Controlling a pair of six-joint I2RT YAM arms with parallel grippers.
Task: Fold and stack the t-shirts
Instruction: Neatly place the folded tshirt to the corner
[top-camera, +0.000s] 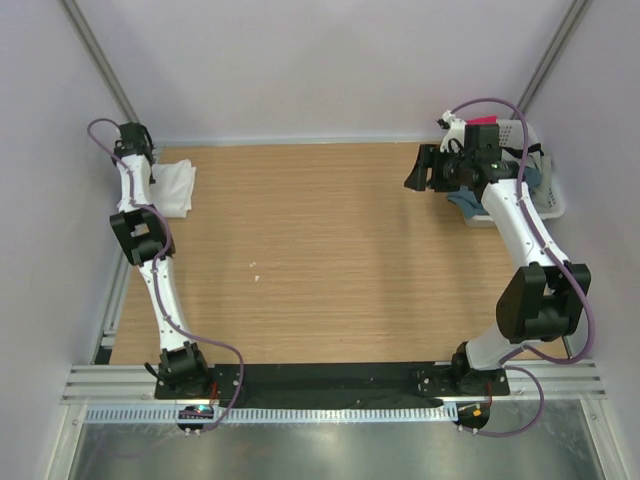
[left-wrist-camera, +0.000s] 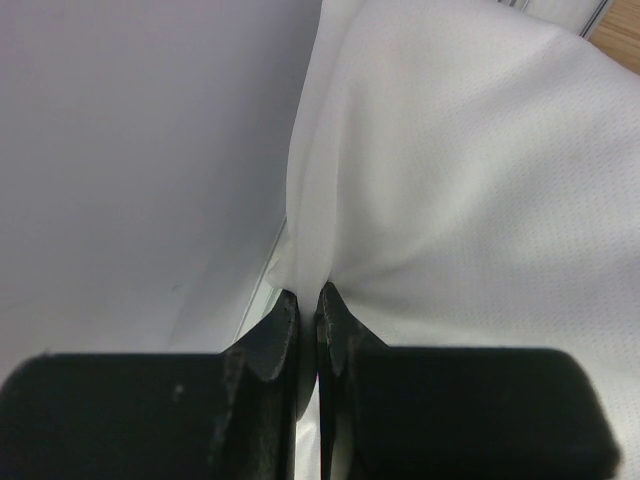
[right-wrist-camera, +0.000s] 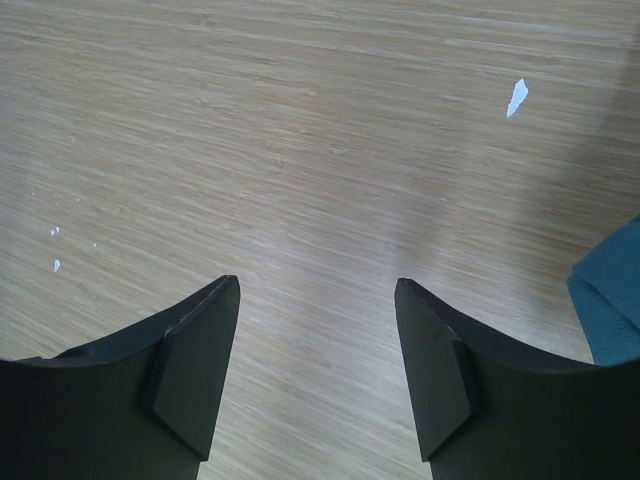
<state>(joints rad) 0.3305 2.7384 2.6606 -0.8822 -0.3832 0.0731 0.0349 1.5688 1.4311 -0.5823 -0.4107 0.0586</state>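
A white t-shirt (top-camera: 174, 187) lies folded at the table's far left corner. My left gripper (top-camera: 138, 152) is shut on its edge; in the left wrist view the jaws (left-wrist-camera: 308, 296) pinch a fold of the white cloth (left-wrist-camera: 470, 180). My right gripper (top-camera: 418, 168) is open and empty above bare wood at the far right; its fingers (right-wrist-camera: 200, 350) stand wide apart. A slate blue t-shirt (top-camera: 468, 205) hangs from the basket just behind it, and its corner shows in the right wrist view (right-wrist-camera: 612, 300). A red-pink t-shirt (top-camera: 484, 121) shows at the basket's top.
A white slotted basket (top-camera: 548, 190) stands at the far right corner, partly off the wooden table (top-camera: 320, 260). Grey walls close the back and sides. Small white specks (right-wrist-camera: 516, 96) lie on the wood. A metal rail runs along the near edge.
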